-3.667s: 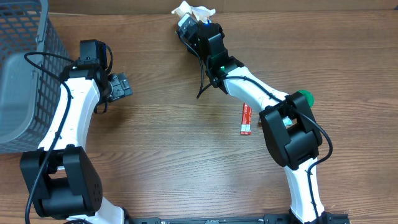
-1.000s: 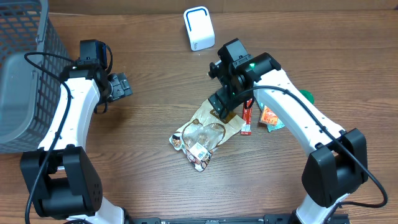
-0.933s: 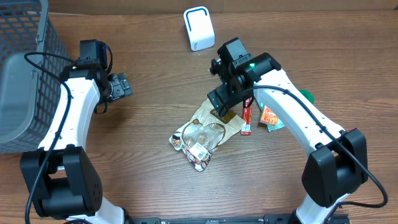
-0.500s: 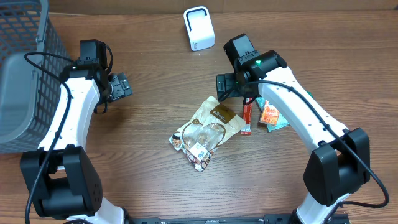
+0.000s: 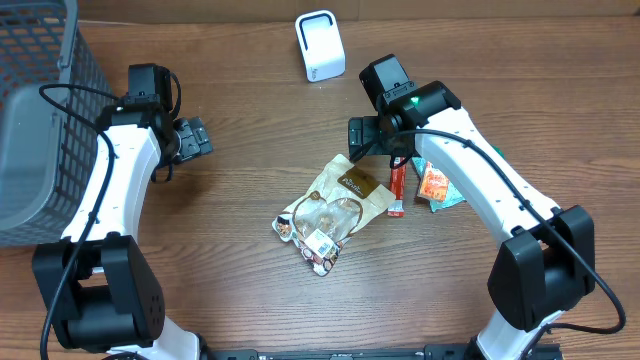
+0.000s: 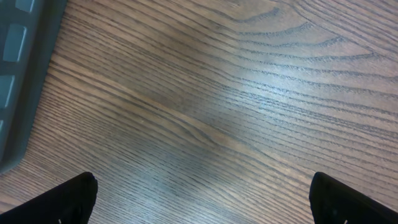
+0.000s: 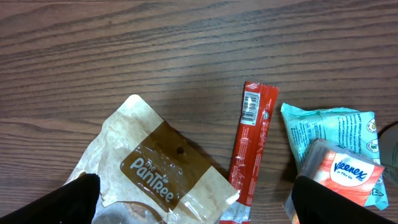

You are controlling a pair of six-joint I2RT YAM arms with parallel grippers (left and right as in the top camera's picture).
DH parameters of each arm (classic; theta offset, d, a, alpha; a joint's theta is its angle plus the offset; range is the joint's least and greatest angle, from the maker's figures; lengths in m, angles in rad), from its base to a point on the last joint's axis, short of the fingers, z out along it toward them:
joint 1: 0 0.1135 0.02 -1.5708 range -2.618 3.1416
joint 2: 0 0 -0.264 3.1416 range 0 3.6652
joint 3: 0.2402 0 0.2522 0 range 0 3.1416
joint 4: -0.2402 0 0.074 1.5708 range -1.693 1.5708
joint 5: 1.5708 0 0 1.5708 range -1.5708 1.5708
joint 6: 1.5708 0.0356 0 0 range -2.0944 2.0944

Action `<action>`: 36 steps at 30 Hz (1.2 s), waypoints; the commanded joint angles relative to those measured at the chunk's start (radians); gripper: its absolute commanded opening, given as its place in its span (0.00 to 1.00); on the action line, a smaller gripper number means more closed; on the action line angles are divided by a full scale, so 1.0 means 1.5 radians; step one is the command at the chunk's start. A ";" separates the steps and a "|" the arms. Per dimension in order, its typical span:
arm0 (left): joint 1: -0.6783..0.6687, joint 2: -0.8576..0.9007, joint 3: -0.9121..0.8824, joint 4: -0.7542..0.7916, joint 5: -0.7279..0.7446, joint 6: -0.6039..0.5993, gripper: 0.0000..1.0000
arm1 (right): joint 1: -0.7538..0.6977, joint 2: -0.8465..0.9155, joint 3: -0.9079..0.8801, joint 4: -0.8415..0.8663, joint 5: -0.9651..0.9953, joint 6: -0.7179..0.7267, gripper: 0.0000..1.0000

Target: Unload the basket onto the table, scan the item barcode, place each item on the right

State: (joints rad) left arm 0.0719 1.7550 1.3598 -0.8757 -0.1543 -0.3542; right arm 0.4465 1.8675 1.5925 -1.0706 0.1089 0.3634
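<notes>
Overhead: the right gripper hangs wide and empty above the upper end of the red stick packet. The snack bag lies just to one side of the stick and a tissue pack just to the other. The white scanner stands well apart, at the far edge of the tabletop. The left gripper is also wide and holds nothing, near the basket. Because the items lie crowded, a descent slightly off line could pinch two at once or shove a neighbour aside.

Left wrist: only bare wood grain shows between the fingertips, with the basket wall at the edge. This arm is far from the items, so it likely cannot steady anything that slips.

Right wrist: the stick packet's barcode faces up at its top end, and the bag's corner touches its lower part. The tissue pack rests on a teal packet. The stick lies thin and flat on the wood, so the fingers may skate over it instead of lifting it. A pinch placed at the top end would cover the code from the scanner. The crinkly bag, if taken instead, could fold and hide its label
</notes>
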 commanded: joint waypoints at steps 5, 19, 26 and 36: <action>-0.004 -0.009 -0.005 0.000 -0.007 0.017 1.00 | 0.001 -0.007 -0.008 0.003 0.007 0.005 1.00; -0.004 -0.009 -0.005 0.000 -0.007 0.017 1.00 | 0.019 -0.030 -0.008 0.003 0.007 0.005 1.00; -0.004 -0.009 -0.005 0.000 -0.007 0.017 1.00 | 0.069 -0.119 -0.008 0.003 0.007 0.005 1.00; -0.004 -0.009 -0.005 0.000 -0.007 0.017 1.00 | 0.091 -0.270 -0.008 0.002 0.007 0.005 1.00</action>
State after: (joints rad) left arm 0.0719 1.7550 1.3598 -0.8757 -0.1543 -0.3542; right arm 0.5892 1.5192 1.5799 -1.0698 0.1093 0.3664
